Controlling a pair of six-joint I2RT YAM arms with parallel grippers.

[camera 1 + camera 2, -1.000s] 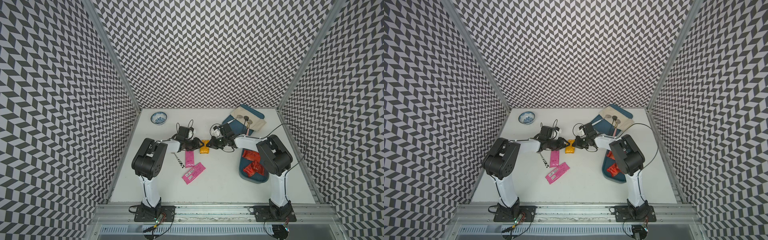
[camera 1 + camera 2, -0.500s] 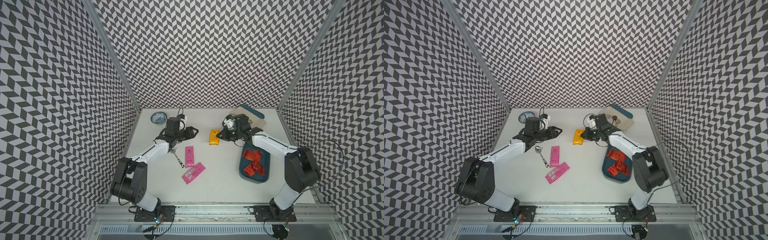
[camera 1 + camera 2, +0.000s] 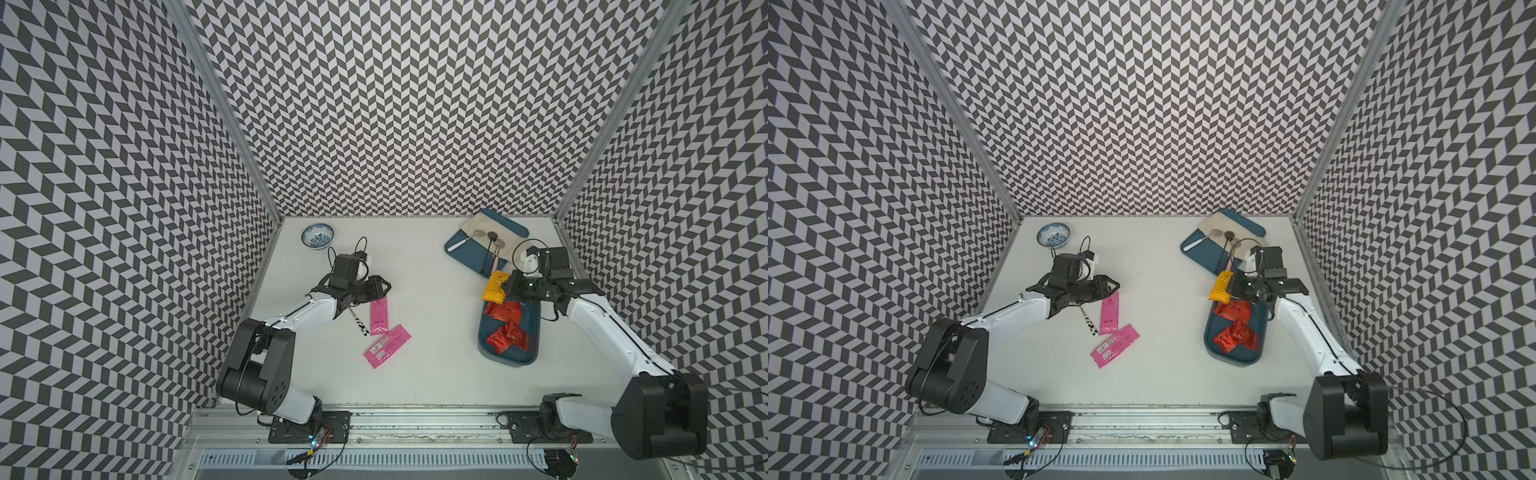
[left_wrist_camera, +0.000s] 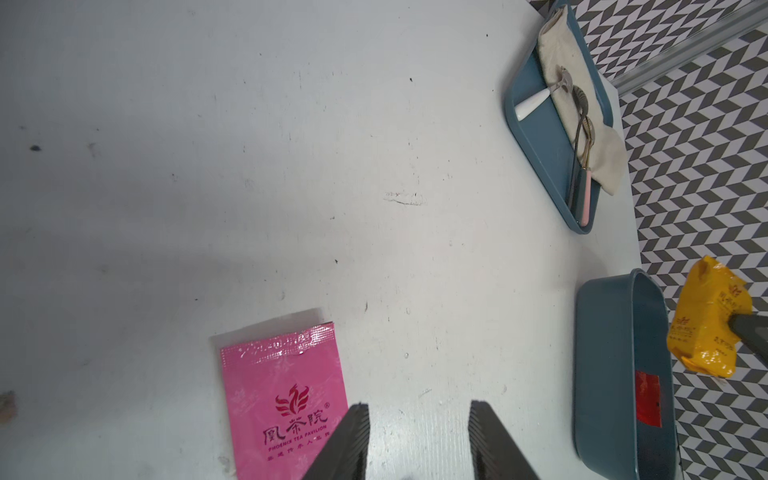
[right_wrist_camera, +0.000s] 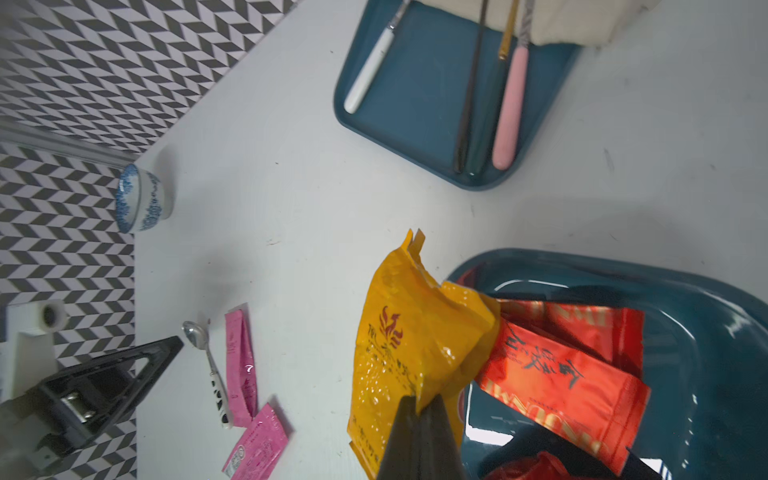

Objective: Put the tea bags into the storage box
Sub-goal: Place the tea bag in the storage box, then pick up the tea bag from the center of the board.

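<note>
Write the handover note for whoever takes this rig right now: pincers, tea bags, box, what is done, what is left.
Left pincer: open, empty, by one end of the plain pink sachet on the table.
Right pincer: shut on the yellow-orange tea bag, held in the air by one end of the storage box, not yet inside.
Done: red tea bags lie in the box.
Left: drop the yellow one in, then the plain pink sachet and the labelled pink sachet beside it. Leave the spoon.
</note>
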